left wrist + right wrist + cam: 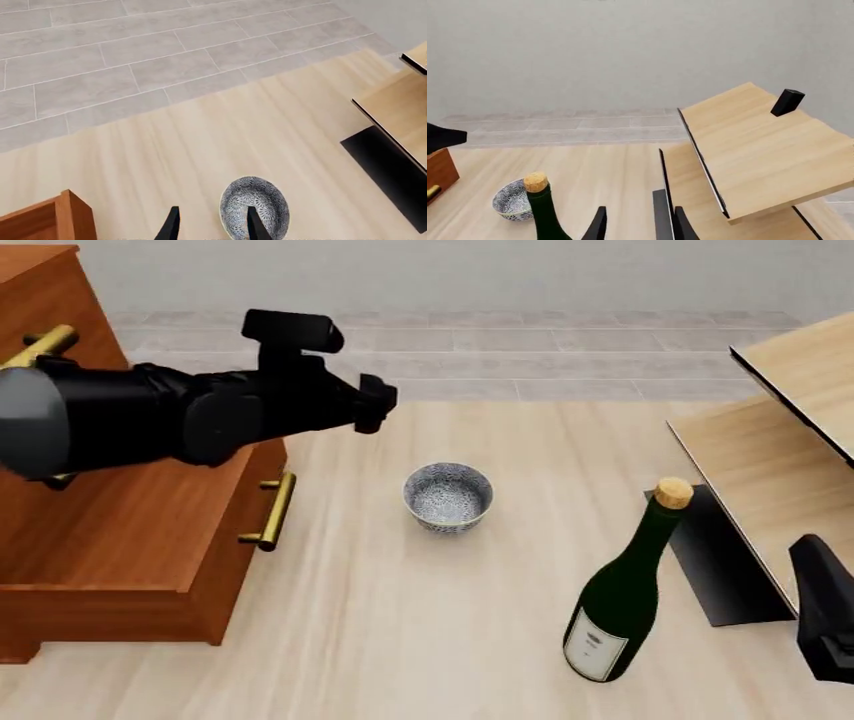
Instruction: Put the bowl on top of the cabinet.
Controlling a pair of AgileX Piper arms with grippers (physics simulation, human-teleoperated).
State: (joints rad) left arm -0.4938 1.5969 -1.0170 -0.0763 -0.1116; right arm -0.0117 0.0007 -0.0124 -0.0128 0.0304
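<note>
The bowl (449, 496) stands upright on the table (400, 640), toward its far middle, just off the cabinet (120, 530) front. The left gripper (212, 225) hangs to the left of it with jaws parted and empty, one finger crossing the bowl's rim in its wrist view. The left arm is much nearer (the right gripper (639, 225), also spread and empty, sits by the bottle (625, 590)).
</note>
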